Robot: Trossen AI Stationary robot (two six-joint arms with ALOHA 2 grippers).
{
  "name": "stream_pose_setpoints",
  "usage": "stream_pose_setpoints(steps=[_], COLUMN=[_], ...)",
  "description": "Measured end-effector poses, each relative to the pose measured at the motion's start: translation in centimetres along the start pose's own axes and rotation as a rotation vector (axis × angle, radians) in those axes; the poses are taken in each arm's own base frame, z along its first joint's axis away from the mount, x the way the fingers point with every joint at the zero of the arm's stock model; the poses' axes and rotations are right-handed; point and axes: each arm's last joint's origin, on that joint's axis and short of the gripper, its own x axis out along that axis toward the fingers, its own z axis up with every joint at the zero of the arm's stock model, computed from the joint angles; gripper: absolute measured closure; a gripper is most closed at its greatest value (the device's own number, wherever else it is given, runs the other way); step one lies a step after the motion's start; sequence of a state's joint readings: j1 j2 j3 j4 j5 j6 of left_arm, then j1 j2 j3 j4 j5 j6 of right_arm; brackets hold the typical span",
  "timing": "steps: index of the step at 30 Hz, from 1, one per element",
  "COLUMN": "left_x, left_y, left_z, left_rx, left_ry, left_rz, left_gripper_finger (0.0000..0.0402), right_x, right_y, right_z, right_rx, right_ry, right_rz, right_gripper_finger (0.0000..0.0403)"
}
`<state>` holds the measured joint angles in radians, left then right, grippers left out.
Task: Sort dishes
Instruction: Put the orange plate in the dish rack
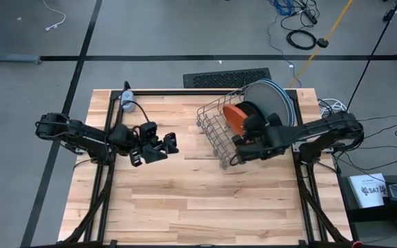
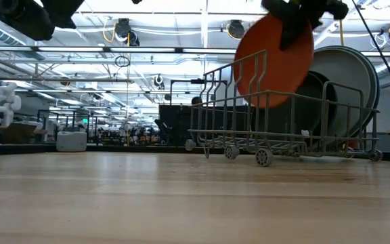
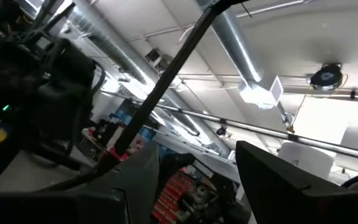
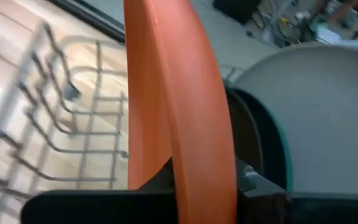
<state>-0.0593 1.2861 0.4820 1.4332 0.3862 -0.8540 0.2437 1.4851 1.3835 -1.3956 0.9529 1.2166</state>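
On my pale planked worktop (image 1: 185,200) I see the grey wire rack (image 1: 216,127) holding big round pale plates (image 1: 278,96), my right pincer (image 1: 243,141) clamping a smooth orange plate (image 1: 234,118) above it, left pincer (image 1: 158,146) spread, empty

The plate (image 1: 234,117) gripped on edge in the dark right gripper (image 1: 245,142) is plain orange, without pattern. In the grey wire rack (image 1: 216,131) near the table's far right corner stand a dark teal plate (image 4: 272,143) and large pale blue-grey plates (image 1: 276,100). The table (image 1: 185,200) is light striped wood planks. The left gripper (image 1: 156,146) is black.
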Motion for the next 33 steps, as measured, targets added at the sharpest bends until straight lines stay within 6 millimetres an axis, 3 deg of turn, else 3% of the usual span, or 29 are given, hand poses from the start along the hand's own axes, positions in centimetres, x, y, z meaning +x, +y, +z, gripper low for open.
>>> stream_pose_setpoints(steps=[9,24,33], left_x=[0.0,0.0,0.0], left_y=[0.0,0.1,0.2], left_z=[0.0,-0.1,-0.2], left_rx=[-0.004,-0.008,-0.013], left_ry=[-0.002,0.003,0.015], left_rz=[0.008,0.014,0.019], left_gripper_finger=[0.0189,0.0189,0.0189], right_x=[3.1,6.0,6.8], right_y=[1.9,3.7,4.1], right_z=[-1.0,-2.1,-2.4], right_rx=[-0.051,-0.105,-0.119], right_ry=[0.11,0.191,0.231], right_rz=[-0.096,-0.193,-0.204], right_gripper_finger=[0.0378,0.0378,0.0368])
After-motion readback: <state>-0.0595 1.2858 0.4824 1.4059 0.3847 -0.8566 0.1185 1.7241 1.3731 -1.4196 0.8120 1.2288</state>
